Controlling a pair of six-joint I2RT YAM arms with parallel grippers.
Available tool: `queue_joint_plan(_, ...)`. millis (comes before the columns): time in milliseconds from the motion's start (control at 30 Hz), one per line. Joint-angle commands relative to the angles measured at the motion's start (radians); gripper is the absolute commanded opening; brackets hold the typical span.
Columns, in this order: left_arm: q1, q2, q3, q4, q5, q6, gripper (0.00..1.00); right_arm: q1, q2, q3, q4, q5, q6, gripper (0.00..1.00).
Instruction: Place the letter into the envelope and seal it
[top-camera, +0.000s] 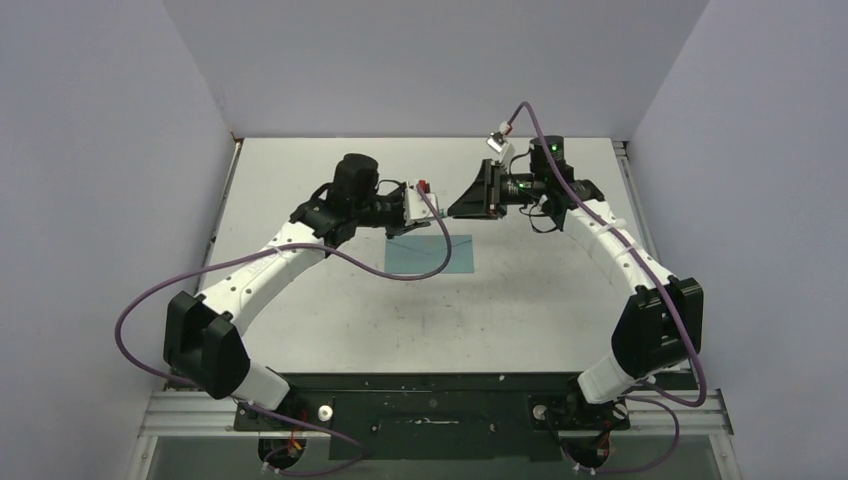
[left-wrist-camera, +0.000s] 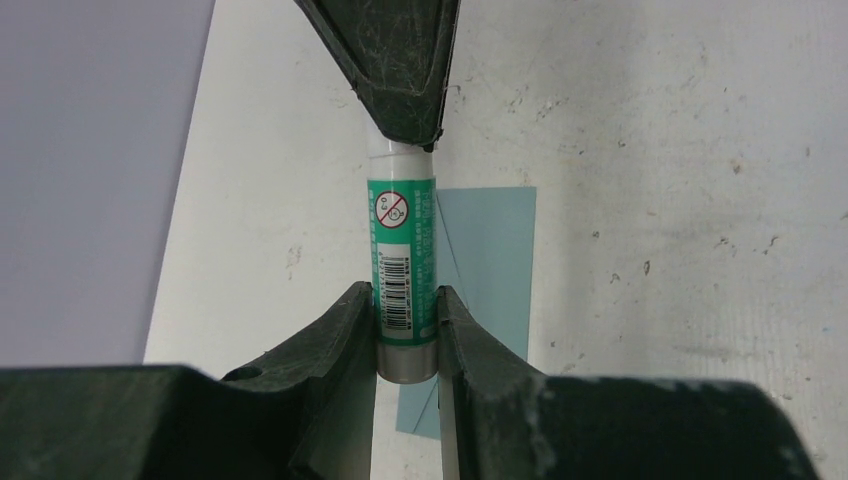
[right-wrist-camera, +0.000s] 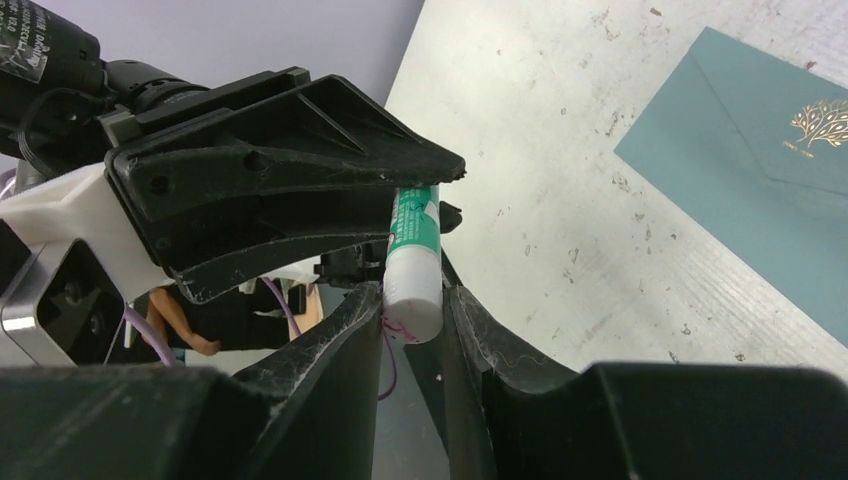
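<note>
Teal envelope (right-wrist-camera: 760, 200) lies flat on desk (top-camera: 500, 310), flap folded down. Over it, left end effector (left-wrist-camera: 405, 325) and right end effector (right-wrist-camera: 412, 305) each clamp one end of glue tube (left-wrist-camera: 405, 250).

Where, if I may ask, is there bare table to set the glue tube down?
Free: table between envelope and arm bases, and right of the envelope. Crowded: above it, where left gripper and right gripper clamp the glue tube.

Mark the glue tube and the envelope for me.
glue tube (left-wrist-camera: 403, 250), left wrist view, on its green label.
envelope (right-wrist-camera: 725, 195), right wrist view, on its plain teal face.
</note>
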Motion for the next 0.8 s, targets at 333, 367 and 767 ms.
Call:
queue_joint_plan(333, -0.107, -0.006, 0.085, 0.087, 0.028, 0.119, 0.0, 0.078, 0.053, -0.033, -0.029, -0.037, 0.042, 0.05)
queue_joint_plan(367, -0.114, -0.002, 0.095, 0.089, 0.029, 0.123, 0.0, 0.081, 0.058, -0.032, -0.037, -0.033, 0.04, 0.05)
queue_joint_plan(767, -0.198, 0.024, 0.164, 0.097, 0.049, 0.168, 0.0, 0.092, 0.075, -0.053, -0.01, -0.018, 0.093, 0.05)
